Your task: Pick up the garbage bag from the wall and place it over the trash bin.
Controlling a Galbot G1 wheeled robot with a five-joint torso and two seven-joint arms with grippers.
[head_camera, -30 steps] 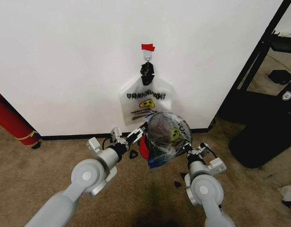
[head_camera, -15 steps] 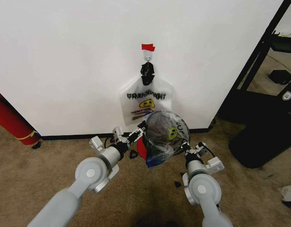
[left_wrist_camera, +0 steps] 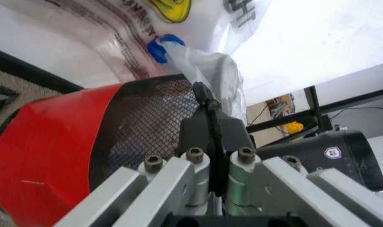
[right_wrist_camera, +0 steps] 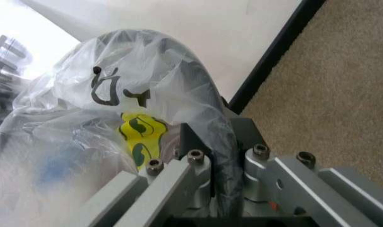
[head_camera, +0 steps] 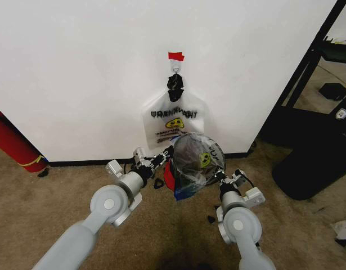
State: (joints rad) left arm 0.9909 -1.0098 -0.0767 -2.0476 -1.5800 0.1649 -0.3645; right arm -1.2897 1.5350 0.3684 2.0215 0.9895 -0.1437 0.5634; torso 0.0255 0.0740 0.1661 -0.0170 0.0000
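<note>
Red cylinder [head_camera: 12, 143]: leaning at the wall's foot, far left, well apart from the work.

Left gripper [head_camera: 163, 157]: low by the baseboard, at the left rim of the trash bin [head_camera: 170, 175]. In the left wrist view its jaws stand closed together on the black mesh rim [left_wrist_camera: 200, 94], with a fold of bag film and a blue tape patch [left_wrist_camera: 157, 47] just beyond the tips.

Garbage bag [head_camera: 195, 160]: draped over the bin's mouth, smiley print facing up, film slack and bunched toward the lower edge. A second smiley bag [head_camera: 174, 119] hangs on the wall [head_camera: 77, 67] from the hook [head_camera: 176, 68] under the red tape [head_camera: 175, 56].

Right gripper [head_camera: 221, 175]: at the bin's right rim, clamped on rim and film together, as the right wrist view shows [right_wrist_camera: 219, 156].

Risk, judged: the bin appears tilted and held between both grippers; uneven release could tip it. The thin film may tear at the clamps or slide off the rim, since its lower edge looks unseated.

Change since half a second ago: slight; both arms and the bin sit marginally lower and nearer the robot.
</note>
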